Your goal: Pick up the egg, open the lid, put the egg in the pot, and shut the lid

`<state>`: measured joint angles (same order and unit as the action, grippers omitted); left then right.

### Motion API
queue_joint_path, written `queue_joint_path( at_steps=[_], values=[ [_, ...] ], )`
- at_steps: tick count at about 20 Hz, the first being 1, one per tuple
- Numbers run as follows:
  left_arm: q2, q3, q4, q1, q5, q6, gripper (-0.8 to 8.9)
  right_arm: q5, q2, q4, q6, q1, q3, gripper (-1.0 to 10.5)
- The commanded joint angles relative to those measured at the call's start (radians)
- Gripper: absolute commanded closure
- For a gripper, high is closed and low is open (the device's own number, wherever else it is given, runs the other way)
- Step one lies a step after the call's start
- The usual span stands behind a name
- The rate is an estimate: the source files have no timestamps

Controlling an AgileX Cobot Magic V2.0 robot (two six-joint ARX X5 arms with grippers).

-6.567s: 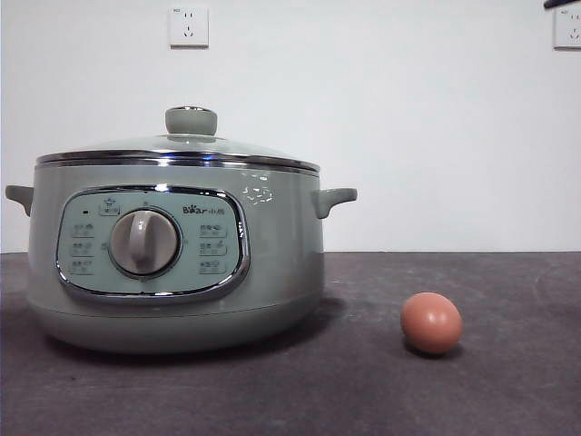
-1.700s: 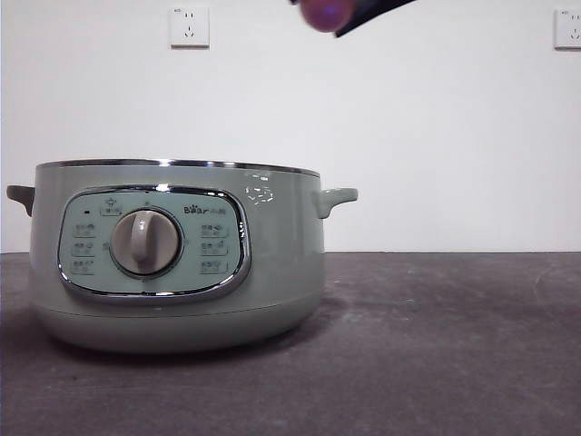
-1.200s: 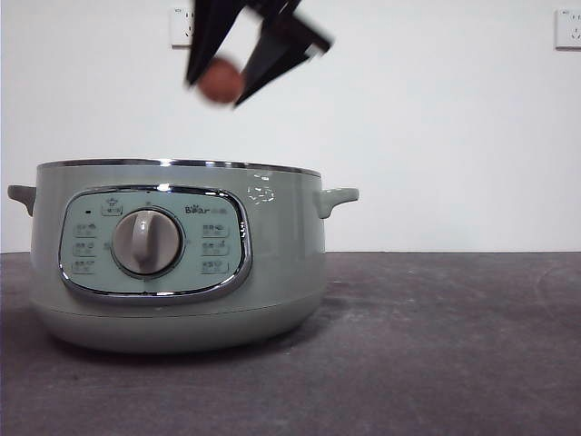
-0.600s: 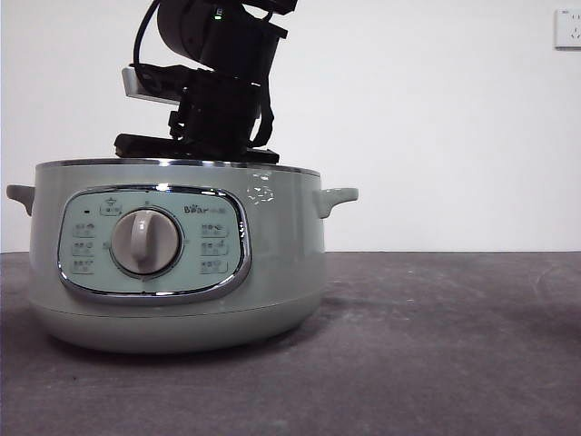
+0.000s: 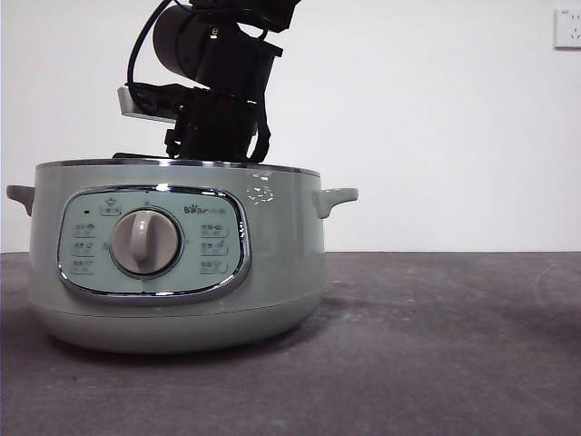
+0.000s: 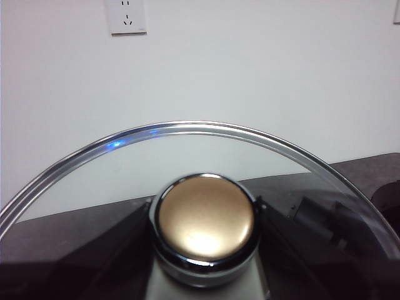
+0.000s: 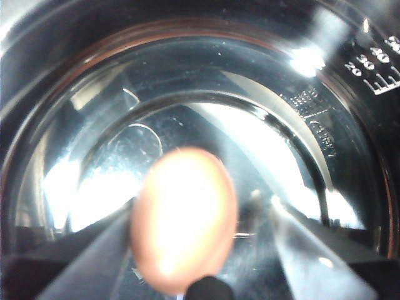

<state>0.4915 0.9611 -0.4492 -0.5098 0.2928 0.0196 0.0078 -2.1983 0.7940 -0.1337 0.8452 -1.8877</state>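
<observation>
Since half a second ago our right arm has sunk a touch further, so in the front view only its dark wrist shows above the rim of the pot and the right gripper is down inside. Further back, the egg was sitting on the table beside the pot and the lid was on; both of those are sorted now.

From the right wrist view we see the egg between the jaws, low over the shiny steel floor of the pot. The jaws look spread a bit wider than the shell, especially on one side, so we honestly can't tell if they're gripping it or have just let go.

Our left gripper is out of the front view, closed on the lid's knob, holding the lid up in the air with the wall and a socket behind the glass.

So by our count: egg picked up, lid off, egg basically in. What's left is letting go for sure, pulling the right arm out, then setting the lid back on the chrome rim.
</observation>
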Motion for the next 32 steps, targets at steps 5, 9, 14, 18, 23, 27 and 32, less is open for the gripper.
queue_joint_path(
  at_steps=[5,9,14,18,23,27,32],
  values=[
    [-0.01,0.023,0.042,0.0,0.007,0.011,8.22,-0.002,0.041,0.029,0.032,0.006,-0.002,5.7],
    [0.002,0.023,0.043,0.001,0.021,0.011,8.22,0.006,0.167,0.154,0.051,-0.015,-0.002,5.7],
    [0.139,0.023,0.044,0.0,-0.003,0.006,8.22,0.081,0.407,0.267,0.113,-0.095,-0.002,5.7],
    [0.327,0.023,0.101,-0.002,-0.161,-0.054,8.22,0.083,0.622,0.288,0.144,-0.139,-0.002,5.7],
    [0.512,0.023,0.191,-0.007,-0.225,-0.081,8.22,0.133,0.766,0.306,0.156,-0.139,-0.002,5.7],
    [0.613,0.023,0.256,-0.019,-0.245,-0.106,8.22,0.134,0.818,0.353,0.17,-0.139,-0.002,5.7],
    [0.715,0.023,0.313,-0.034,-0.247,-0.106,8.22,0.134,0.831,0.393,0.171,-0.14,-0.002,5.7]
  ],
)
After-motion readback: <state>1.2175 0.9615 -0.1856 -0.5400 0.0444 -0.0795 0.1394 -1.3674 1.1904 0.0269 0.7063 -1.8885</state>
